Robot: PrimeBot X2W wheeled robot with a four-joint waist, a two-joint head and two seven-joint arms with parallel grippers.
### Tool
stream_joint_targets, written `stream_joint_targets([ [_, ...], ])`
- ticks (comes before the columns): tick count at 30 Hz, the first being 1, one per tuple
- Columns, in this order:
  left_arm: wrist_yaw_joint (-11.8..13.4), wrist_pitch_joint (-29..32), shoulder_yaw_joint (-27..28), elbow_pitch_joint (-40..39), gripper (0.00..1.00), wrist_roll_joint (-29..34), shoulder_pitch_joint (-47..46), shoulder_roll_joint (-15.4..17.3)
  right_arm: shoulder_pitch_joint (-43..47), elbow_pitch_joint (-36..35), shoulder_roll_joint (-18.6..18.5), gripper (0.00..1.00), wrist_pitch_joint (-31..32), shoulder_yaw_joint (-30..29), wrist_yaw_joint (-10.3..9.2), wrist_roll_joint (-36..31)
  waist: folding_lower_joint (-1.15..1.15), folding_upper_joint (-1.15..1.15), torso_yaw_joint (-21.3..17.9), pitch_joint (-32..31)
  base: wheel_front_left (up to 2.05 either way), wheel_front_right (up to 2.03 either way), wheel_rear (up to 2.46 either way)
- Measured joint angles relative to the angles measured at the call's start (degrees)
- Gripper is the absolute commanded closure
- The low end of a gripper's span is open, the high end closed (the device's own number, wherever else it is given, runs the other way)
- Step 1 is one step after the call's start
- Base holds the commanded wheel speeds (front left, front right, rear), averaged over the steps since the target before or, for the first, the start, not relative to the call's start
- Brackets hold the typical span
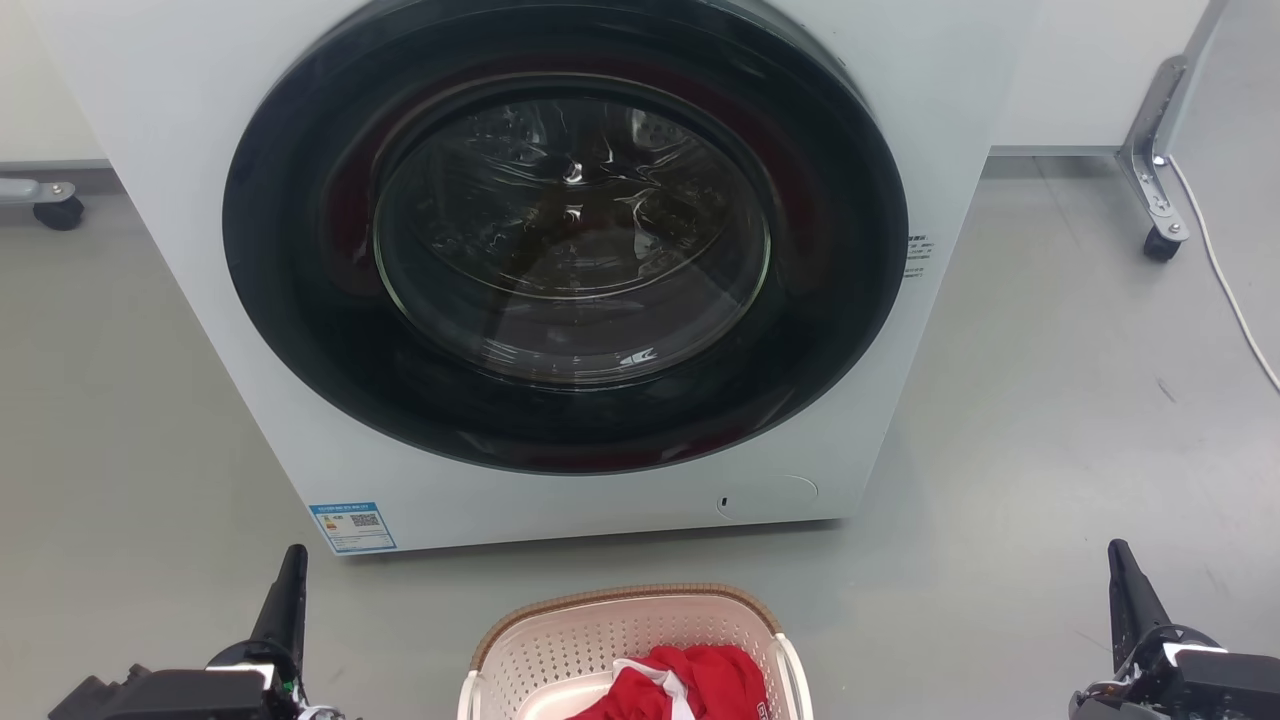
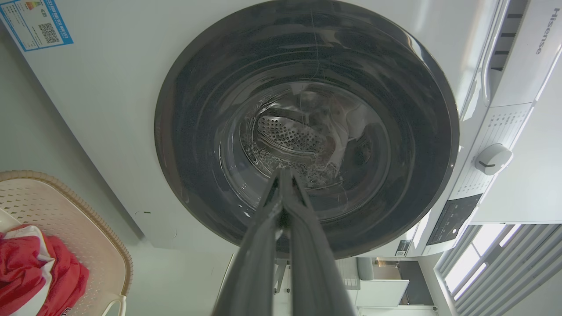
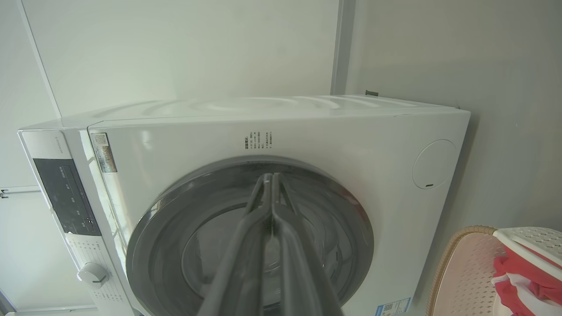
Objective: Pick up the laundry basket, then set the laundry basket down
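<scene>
The laundry basket (image 1: pixel 600 640) stands on the floor at the bottom middle of the head view, cream perforated plastic with a brown woven-look rim and white side handles. Red and white clothes (image 1: pixel 690 685) lie inside it. It also appears at the lower left of the left wrist view, laundry basket (image 2: pixel 66 219), and at the lower right of the right wrist view, laundry basket (image 3: pixel 470 272). My left gripper (image 1: pixel 292 570) is shut and empty, well left of the basket. My right gripper (image 1: pixel 1122 565) is shut and empty, far to the basket's right. Both point toward the washer.
A white front-loading washing machine (image 1: pixel 880 330) with a dark round door (image 1: pixel 565 235) stands just behind the basket. Grey floor (image 1: pixel 1050 400) spreads on both sides. A caster leg (image 1: pixel 1160 215) with a white cable stands at the far right, another caster (image 1: pixel 55 205) at the far left.
</scene>
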Motion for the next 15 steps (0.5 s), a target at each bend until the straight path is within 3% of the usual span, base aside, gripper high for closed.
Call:
stream_joint_targets([
  [15,0.0,0.0,0.0,0.0,1.00,0.0,0.0,0.0,0.0,0.0,0.0,1.00,0.0,0.0,0.00,0.0,0.00,0.00,0.0,0.0,0.00,0.00,0.00],
])
